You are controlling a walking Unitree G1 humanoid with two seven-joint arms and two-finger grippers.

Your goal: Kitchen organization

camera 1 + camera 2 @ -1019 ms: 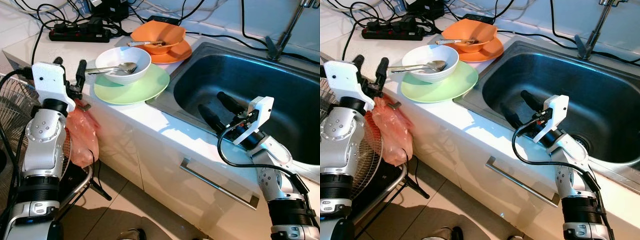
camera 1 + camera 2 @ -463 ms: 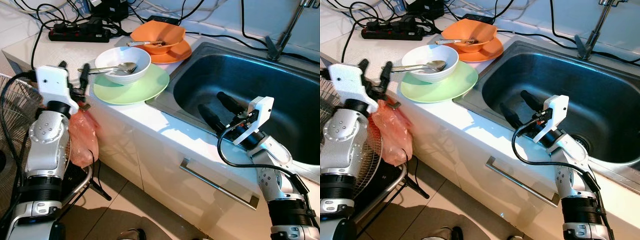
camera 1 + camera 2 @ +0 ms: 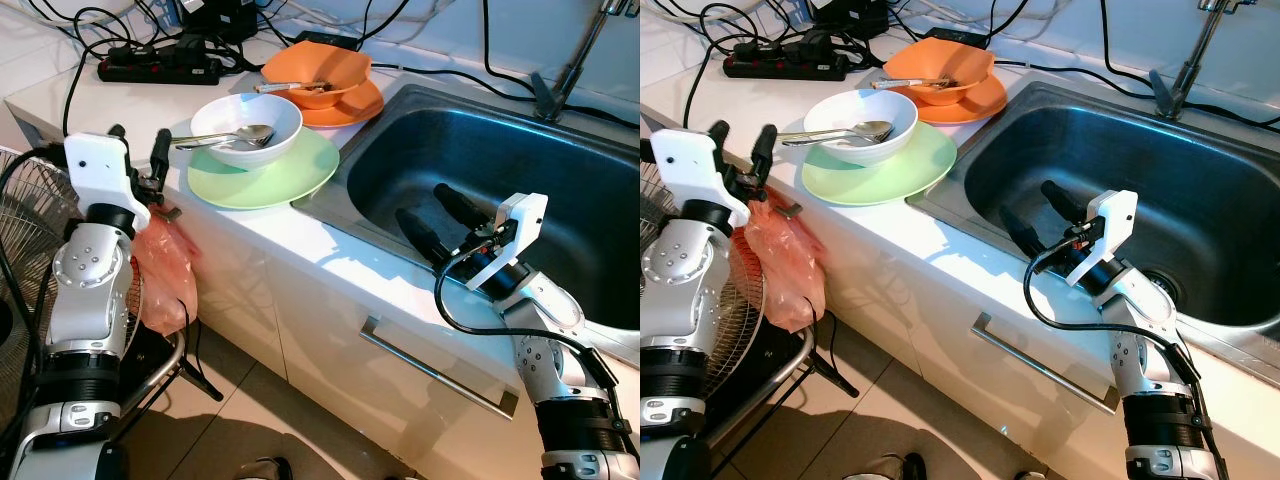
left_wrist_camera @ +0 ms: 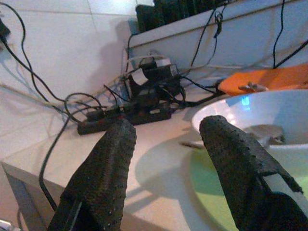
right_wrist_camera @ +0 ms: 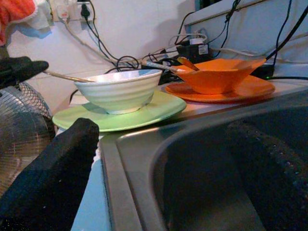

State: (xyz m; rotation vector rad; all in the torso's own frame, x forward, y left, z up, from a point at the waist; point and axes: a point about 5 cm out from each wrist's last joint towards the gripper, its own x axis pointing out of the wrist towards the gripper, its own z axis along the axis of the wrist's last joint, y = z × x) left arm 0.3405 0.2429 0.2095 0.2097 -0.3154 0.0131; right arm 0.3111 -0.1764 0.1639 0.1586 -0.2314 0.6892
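While your left gripper (image 3: pixel 140 148) hovers with its fingers spread and empty, the white bowl (image 3: pixel 246 129) with its spoons sits just ahead of it on the green plate (image 3: pixel 265 170), untouched. Beyond that bowl, the orange bowl (image 3: pixel 316 72) rests on an orange plate (image 3: pixel 352 108). Your right gripper (image 3: pixel 433 219) hangs splayed and empty over the sink (image 3: pixel 520 160). Judging by this, nothing has been moved yet; all four dishes remain to be cleared.
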